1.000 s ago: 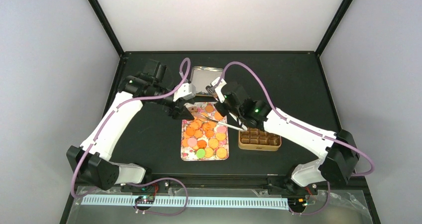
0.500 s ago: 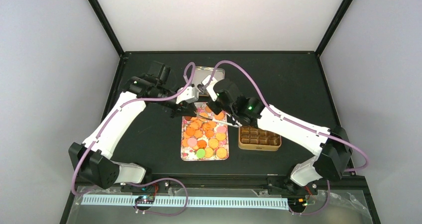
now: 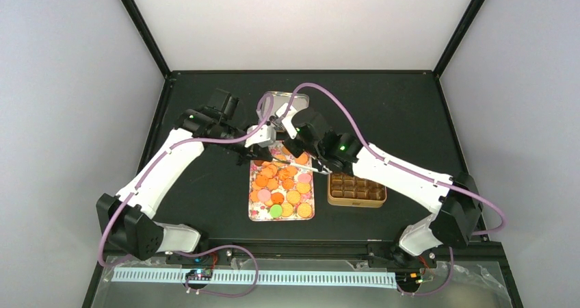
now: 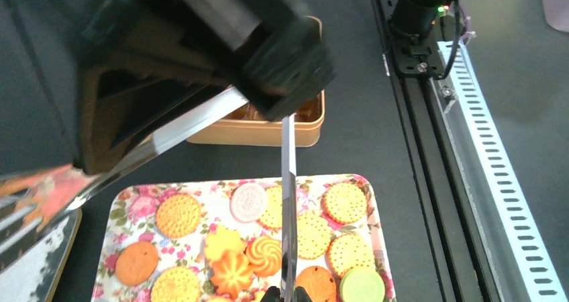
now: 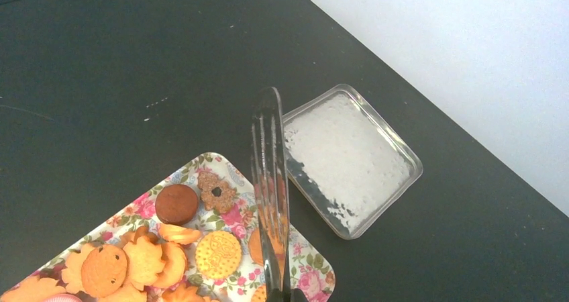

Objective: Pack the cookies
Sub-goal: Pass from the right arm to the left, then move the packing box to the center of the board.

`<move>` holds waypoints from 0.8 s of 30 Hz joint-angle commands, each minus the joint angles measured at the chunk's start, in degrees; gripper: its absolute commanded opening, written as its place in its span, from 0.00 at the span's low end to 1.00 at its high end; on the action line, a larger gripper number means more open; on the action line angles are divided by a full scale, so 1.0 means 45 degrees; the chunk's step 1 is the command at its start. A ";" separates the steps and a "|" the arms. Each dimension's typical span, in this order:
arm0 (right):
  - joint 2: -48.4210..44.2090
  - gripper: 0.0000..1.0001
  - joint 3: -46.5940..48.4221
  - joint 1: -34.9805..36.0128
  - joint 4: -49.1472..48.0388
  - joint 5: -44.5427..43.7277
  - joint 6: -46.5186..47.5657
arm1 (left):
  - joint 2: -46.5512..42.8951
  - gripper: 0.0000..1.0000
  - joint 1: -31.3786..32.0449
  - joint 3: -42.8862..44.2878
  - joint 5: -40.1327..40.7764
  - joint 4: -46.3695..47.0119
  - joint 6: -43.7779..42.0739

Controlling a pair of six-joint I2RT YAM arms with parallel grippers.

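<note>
With the right claw (image 5: 278, 295) and the left claw (image 4: 287, 294) both closed on the metal tongs (image 4: 288, 181) above the cookies (image 4: 178, 215), which lie on the floral tray (image 4: 134, 198) just below them, we'd keep the blades level, nip a single cookie gently, and avoid scattering its neighbours.

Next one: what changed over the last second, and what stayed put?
The left end effector moved slightly right and closed, apparently on a blade of the tongs. The right end effector shifted left, staying shut on the tongs. The cookies, tray and tin did not move.
</note>
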State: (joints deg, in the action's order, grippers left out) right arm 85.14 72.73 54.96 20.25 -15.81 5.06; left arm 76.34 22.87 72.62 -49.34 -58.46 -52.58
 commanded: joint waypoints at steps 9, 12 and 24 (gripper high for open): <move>0.0261 0.58 0.1759 -0.0715 0.1124 0.0073 -0.2023 | -0.0041 0.02 0.0131 0.1042 -0.0062 0.0753 0.1902; -0.0159 0.64 0.1728 -0.1466 0.1189 0.0609 -0.2997 | 0.0437 0.01 0.0105 0.1689 0.0318 0.0771 0.3004; -0.1418 0.65 -0.1186 -0.5667 0.3828 -0.0134 -0.6306 | -0.0013 0.02 -0.0152 0.1140 0.2878 0.2275 0.4741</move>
State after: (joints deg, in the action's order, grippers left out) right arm 82.11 73.93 34.83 31.14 -14.20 -16.69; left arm 78.35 23.14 78.13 -41.41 -52.71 -35.03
